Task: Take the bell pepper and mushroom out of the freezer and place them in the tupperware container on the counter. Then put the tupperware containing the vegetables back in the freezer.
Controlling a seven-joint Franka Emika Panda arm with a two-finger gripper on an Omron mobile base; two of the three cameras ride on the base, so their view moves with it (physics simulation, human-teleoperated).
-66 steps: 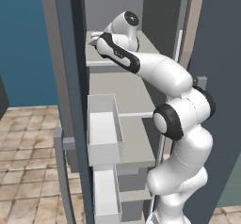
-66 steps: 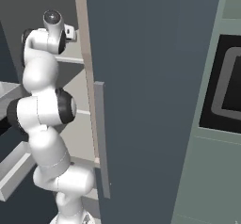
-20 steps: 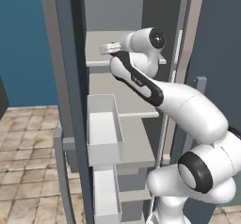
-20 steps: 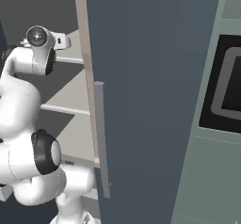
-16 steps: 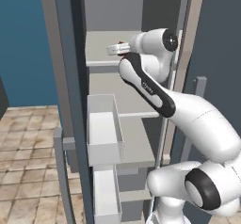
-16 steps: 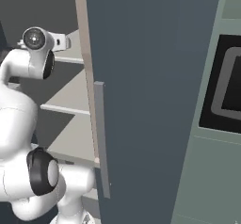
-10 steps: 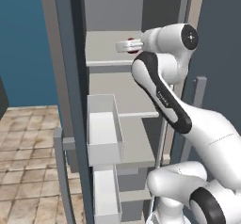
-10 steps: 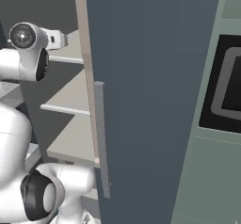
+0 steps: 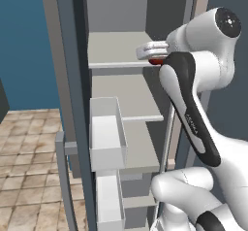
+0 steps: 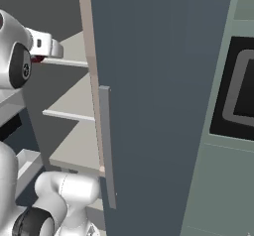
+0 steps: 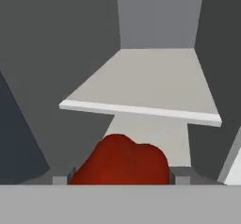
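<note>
Claw [image 11: 120, 178] pinching the red bell pepper [image 11: 123, 161] at the freezer [image 9: 131, 104].
Pepper wedged between the two fingertips [image 11: 59, 180] in the hand view — red lump just under the white hand in both base views, level with the upper shelf [image 9: 118, 50] and at its front right. White door bins [image 9: 107, 133] lower down on the open door — pale shelves inside.

Bell pepper [image 11: 121, 161] bottom cut off; claw [image 11: 121, 177] fingertips just showing on either side.

A glossy white arm of rounded, bulbous segments, with black bands and dark caps at its joints.
</note>
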